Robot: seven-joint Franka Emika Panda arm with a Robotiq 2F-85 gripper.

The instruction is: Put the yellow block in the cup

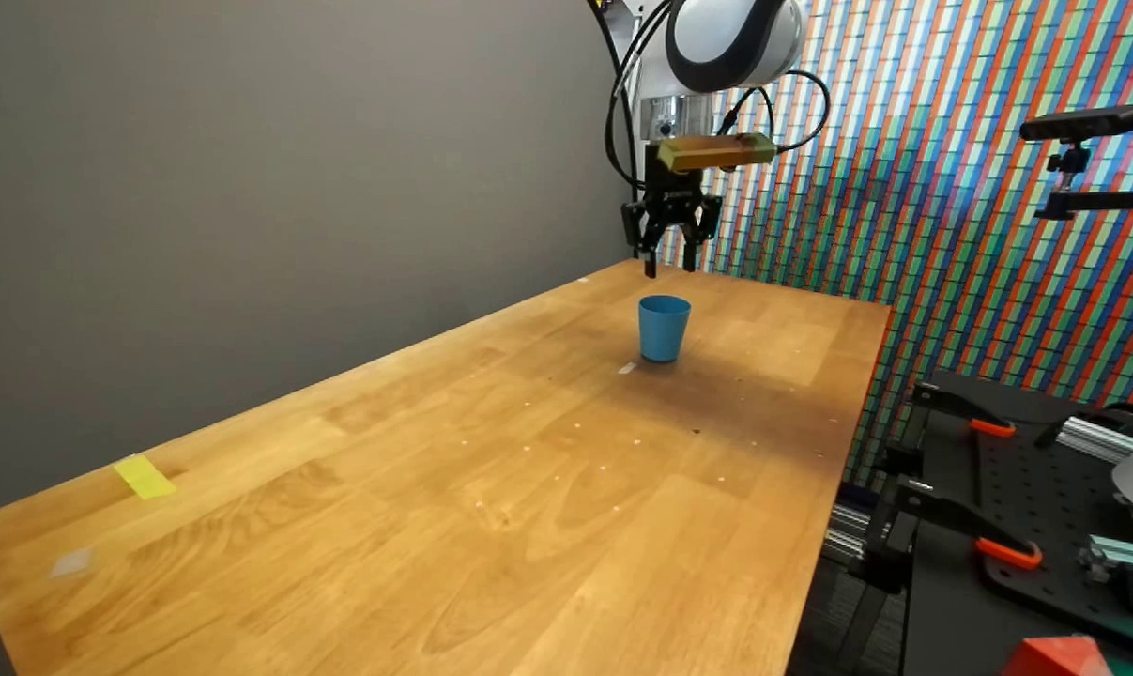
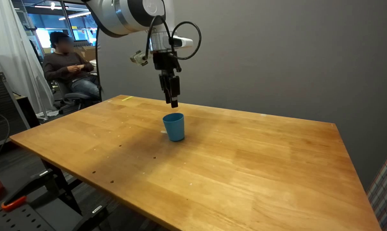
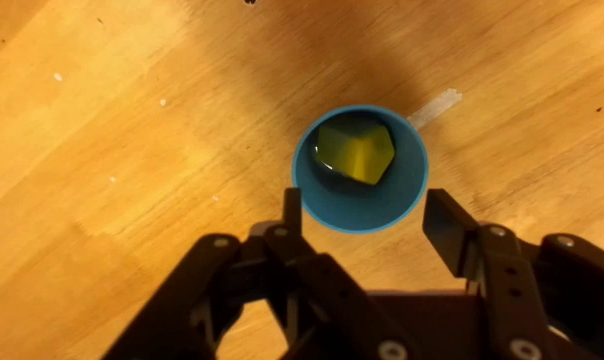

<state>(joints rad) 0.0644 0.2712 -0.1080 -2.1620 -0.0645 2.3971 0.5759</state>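
Yellow block (image 3: 358, 152) in the cup (image 2: 175, 130), gripper (image 1: 670, 269) empty: a knocked cup was the main risk

From where I stood, job looked done bar a clean exit. The gripper hung above the cup, fingers (image 3: 444, 225) spread well apart, nothing held, tips clear of the rim in both exterior views. Block was inside the cup, below the gripper; two faces and an edge showed in the wrist view, so probably tilted. Couldn't tell if it lay flat on the bottom. Cup stood upright on the surface (image 2: 260, 166).

Worst bet: going down instead of up. Seen from the wrist, the fingers lined up near opposite sides of the rim, so a lowered tip could catch it, tip the cup and spill the block. Squeezing down there could pinch the wall and drag or lift the cup. Sideways travel too low: same spill, different cause. Cup looked thin-walled, likely light, so a small knock might do it; block seemed loose inside and would, I guessed, tumble out.

Lesser worry: the flat yellow patch (image 1: 145, 477), well away from the gripper near the surface's edge. Similar colour, so it could be mistaken for another block and draw a pointless reach. White strip (image 3: 436, 107) just beside the cup, below the gripper: seemed harmless.
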